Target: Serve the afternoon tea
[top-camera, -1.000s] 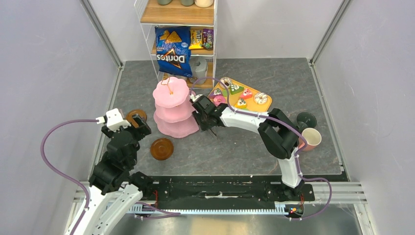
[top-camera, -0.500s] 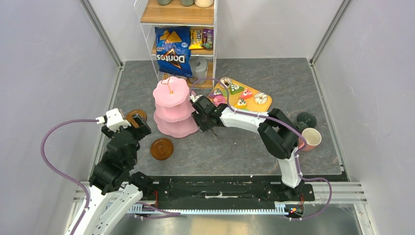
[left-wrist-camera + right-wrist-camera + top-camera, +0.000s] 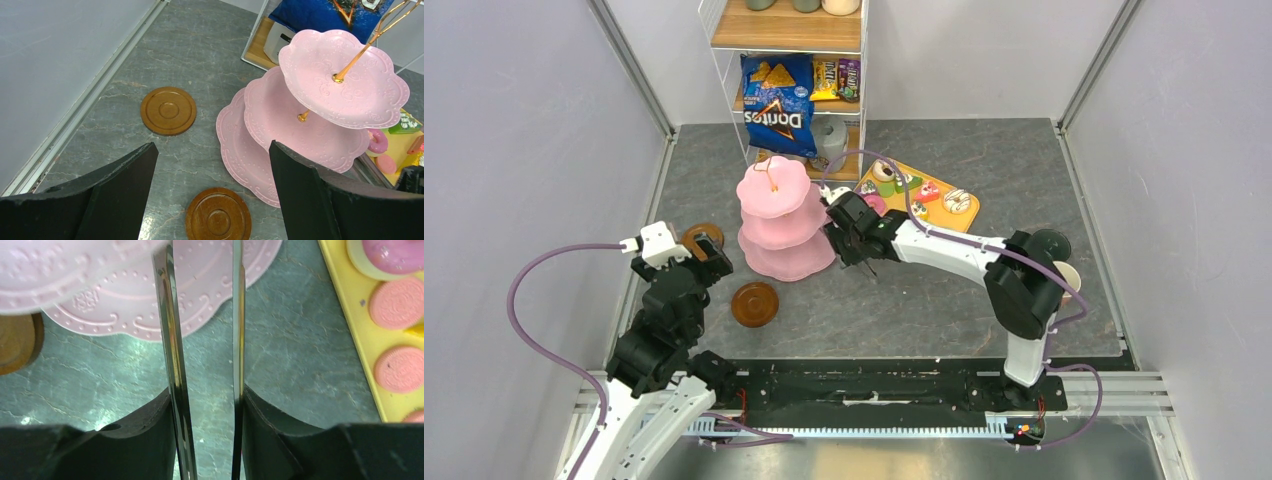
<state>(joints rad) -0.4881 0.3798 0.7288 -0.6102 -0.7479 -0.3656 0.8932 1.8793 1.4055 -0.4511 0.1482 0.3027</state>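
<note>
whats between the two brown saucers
Only bare grey tabletop lies between the far saucer and the near saucer; the left wrist view shows it.

A robot test cell in a lab: a left arm (image 3: 664,310) and a right arm (image 3: 944,245) are bolted to a black rail (image 3: 874,385) at the edge of a grey stone-look table (image 3: 904,300), boxed in by plain grey wall panels (image 3: 514,150) in metal framing. The food is staged: toy cakes (image 3: 927,192) on a yellow tray (image 3: 969,213), a snack shelf (image 3: 786,35) holding a Doritos bag (image 3: 776,105)
</note>
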